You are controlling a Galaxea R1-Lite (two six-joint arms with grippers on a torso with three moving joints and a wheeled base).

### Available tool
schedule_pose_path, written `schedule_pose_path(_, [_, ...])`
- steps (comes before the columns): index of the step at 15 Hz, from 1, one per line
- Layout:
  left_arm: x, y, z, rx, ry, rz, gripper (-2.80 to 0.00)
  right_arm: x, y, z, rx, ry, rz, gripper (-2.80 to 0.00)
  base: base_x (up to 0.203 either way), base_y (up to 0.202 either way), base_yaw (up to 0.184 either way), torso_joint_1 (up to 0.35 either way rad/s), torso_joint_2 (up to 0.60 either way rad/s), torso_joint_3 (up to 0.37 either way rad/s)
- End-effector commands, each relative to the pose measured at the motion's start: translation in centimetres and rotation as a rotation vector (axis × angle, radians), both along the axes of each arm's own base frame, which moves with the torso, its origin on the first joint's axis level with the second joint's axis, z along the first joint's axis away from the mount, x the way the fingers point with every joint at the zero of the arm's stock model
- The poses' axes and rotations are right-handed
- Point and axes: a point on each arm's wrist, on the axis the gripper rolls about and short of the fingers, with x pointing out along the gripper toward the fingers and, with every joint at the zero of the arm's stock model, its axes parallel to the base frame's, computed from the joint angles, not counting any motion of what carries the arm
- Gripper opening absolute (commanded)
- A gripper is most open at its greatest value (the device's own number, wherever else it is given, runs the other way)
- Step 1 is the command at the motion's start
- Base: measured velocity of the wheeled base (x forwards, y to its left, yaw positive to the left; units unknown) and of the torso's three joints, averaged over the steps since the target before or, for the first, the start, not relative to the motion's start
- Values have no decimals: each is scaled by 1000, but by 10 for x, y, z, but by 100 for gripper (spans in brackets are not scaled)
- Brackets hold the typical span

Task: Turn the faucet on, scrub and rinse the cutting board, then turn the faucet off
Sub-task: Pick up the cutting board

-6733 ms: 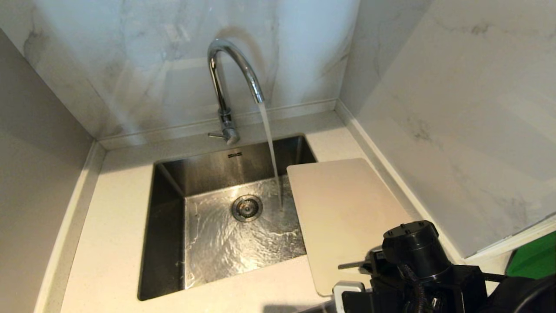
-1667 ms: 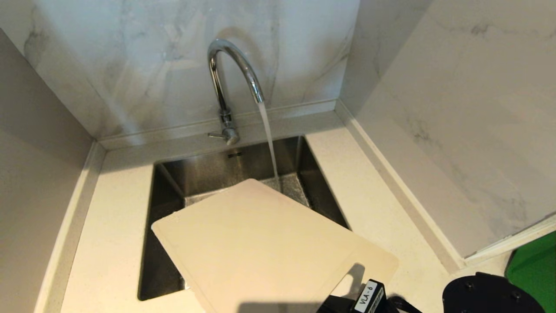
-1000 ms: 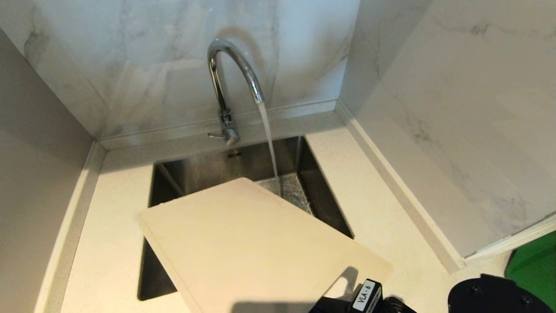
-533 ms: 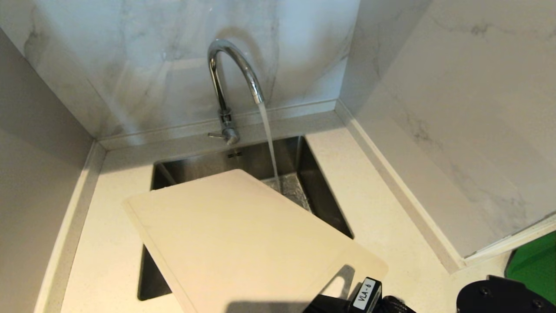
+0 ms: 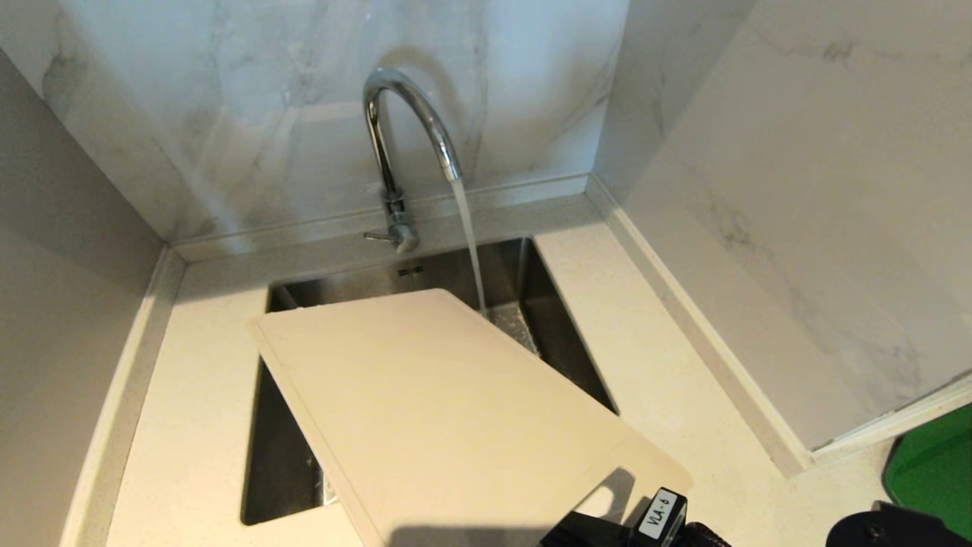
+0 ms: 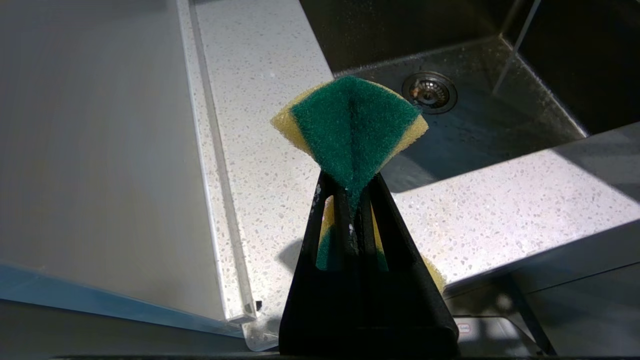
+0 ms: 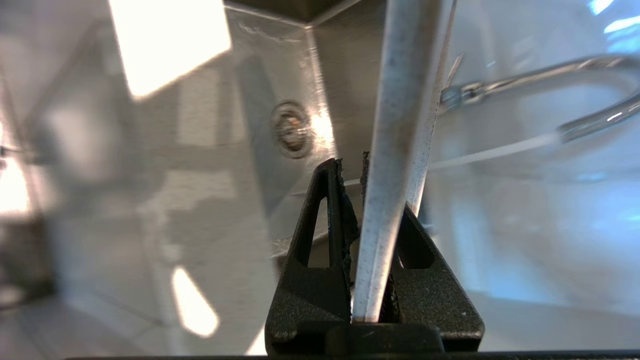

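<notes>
Speckled countertop (image 5: 197,425), steel sink (image 5: 547,304), marble walls (image 5: 759,190).

The sink (image 5: 288,456) is set in the counter (image 5: 190,425) in a corner between walls; the faucet (image 5: 395,152) stands behind the sink, its spout over the basin; the board (image 5: 440,410) is above the sink, tilted, its far corner near the water stream (image 5: 469,243); the right gripper (image 5: 645,524) is at the board's near right end, by the slot (image 5: 600,501); the sponge (image 6: 350,125) is in the left gripper (image 6: 350,200), before the sink's near left corner.
</notes>
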Motion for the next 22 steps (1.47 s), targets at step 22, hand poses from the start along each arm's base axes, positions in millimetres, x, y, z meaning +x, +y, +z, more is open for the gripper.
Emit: schedule_pose_path(22, [0, 0, 0, -1, 1, -1, -280, 103, -28, 12, -342, -13, 299, -280, 0, 0, 0, 0, 0, 0])
